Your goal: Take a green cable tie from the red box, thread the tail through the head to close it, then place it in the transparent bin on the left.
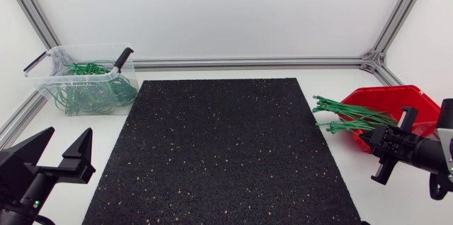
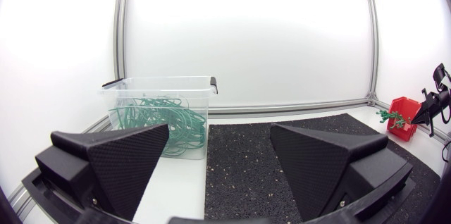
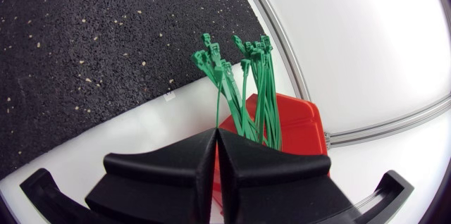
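The red box (image 1: 410,101) stands at the right table edge, with a bundle of green cable ties (image 1: 354,117) fanning out of it onto the table. My right gripper (image 1: 369,139) hangs over the box's near corner. In the right wrist view its fingers (image 3: 176,164) are pressed together, and one thin tie (image 3: 217,104) from the bundle (image 3: 261,90) runs straight into their seam above the red box (image 3: 299,122). The transparent bin (image 1: 78,48) at the back left holds closed green ties (image 1: 92,90). My left gripper (image 1: 60,156) stands open and empty at the front left, well short of the bin (image 2: 158,83).
A black speckled mat (image 1: 219,147) covers the middle of the table between bin and box. Aluminium frame rails (image 1: 248,62) run along the back edge and both sides. The bin's black handles (image 1: 122,58) stick up from its rim.
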### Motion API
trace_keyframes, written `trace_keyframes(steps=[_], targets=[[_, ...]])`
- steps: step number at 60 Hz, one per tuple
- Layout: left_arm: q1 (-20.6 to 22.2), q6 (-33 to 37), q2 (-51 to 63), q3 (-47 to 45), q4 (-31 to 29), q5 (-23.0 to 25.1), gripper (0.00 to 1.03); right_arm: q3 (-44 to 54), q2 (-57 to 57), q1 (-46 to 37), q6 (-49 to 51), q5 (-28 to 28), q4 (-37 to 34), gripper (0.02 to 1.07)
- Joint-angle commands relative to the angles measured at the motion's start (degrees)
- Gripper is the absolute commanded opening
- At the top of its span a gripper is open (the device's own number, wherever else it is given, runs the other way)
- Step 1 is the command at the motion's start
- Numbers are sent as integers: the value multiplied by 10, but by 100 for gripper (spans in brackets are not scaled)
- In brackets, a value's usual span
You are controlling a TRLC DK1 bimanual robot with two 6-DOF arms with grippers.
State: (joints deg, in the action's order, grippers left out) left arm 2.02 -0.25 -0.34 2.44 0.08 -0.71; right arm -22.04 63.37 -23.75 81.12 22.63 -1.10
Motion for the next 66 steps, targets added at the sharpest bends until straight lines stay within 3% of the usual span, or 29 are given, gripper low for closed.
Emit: trace_keyframes(steps=[1,19,50,66], targets=[[4,-12,0,-22,-15,-3,100,-42,-19,0,-12,8,-51,8],[3,-12,-1,-22,-15,-3,100,-198,-7,-9,-30,86,-284,8],[12,-12,-2,-22,-14,-3,100,-485,148,-12,-37,225,-701,8],[12,-10,-2,-22,-14,-3,100,-541,207,44,-54,258,-831,8]])
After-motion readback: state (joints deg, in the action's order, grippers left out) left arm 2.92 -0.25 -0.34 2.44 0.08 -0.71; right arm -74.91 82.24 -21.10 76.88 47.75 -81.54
